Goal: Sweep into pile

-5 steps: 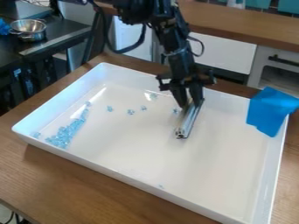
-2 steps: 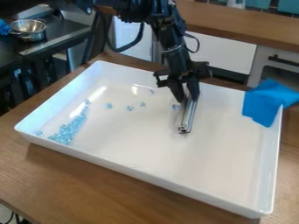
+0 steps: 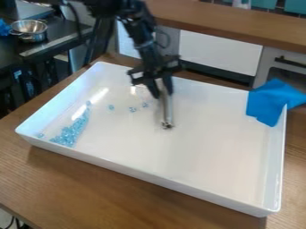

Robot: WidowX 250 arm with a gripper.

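Note:
The black gripper (image 3: 161, 92) hangs over the upper middle of the white tray (image 3: 197, 176), shut on a silver metal bar (image 3: 168, 107) whose far end stands low over the tray floor. Just left of the bar lie a few loose clear-blue pieces, one piece (image 3: 133, 109) and another piece (image 3: 145, 104) close together, with a further piece (image 3: 111, 107) to their left. A long heap of light blue pieces (image 3: 70, 133) lies along the tray's left side, and a stray piece (image 3: 40, 135) sits near the left corner.
A blue cloth (image 3: 272, 100) drapes over the tray's right rim. The tray stands on a wooden table (image 3: 78, 188). At the upper left a metal pot (image 3: 28, 29) sits on a dark counter, and a wooden counter (image 3: 227, 24) runs behind.
The gripper has moved left with the bar, toward the loose pieces. The tray has shifted slightly up and left, and the cloth with it. The heap looks much the same.

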